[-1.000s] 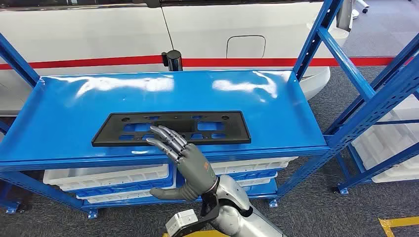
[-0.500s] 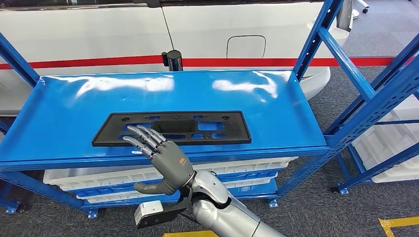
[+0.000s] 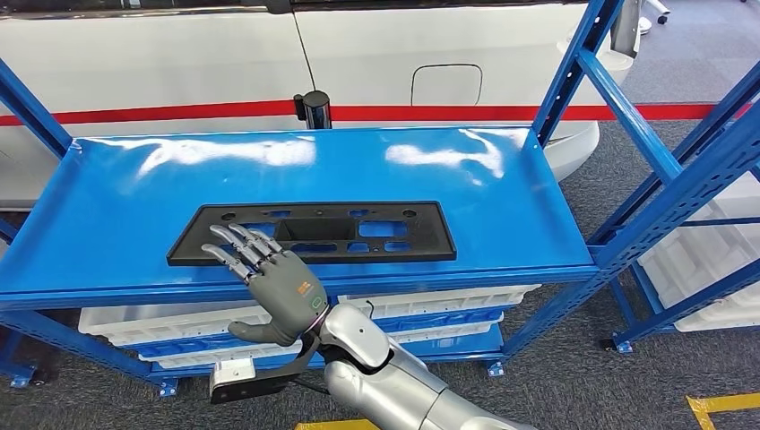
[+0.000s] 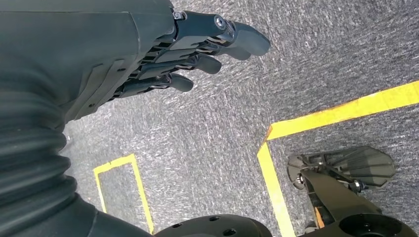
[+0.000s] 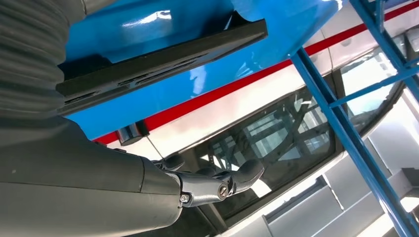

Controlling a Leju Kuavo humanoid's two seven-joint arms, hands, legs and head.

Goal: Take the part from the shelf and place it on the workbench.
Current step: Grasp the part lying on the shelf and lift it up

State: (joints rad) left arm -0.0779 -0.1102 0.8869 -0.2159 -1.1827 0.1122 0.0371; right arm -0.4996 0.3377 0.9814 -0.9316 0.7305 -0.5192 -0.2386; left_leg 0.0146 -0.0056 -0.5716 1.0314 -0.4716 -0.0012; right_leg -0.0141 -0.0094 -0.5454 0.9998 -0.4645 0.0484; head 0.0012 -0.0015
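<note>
A white vehicle body [image 3: 376, 63] with a red barrier belt in front of it stands behind the blue rack; white bins [image 3: 197, 321] sit on its lower level; grey carpet [image 3: 574, 376] bears yellow tape lines [image 4: 316, 121]; glare streaks the blue surface.

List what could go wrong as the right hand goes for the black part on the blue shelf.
1. The right hand is open at the near left end of the long black part, well off its middle; lifted from there, the part would likely tilt or swing.
2. The part lies flat on the glossy shelf, so fingers may push it away rather than get under it.
3. The part is long and the blue uprights stand close; it may knock them coming out.
</note>
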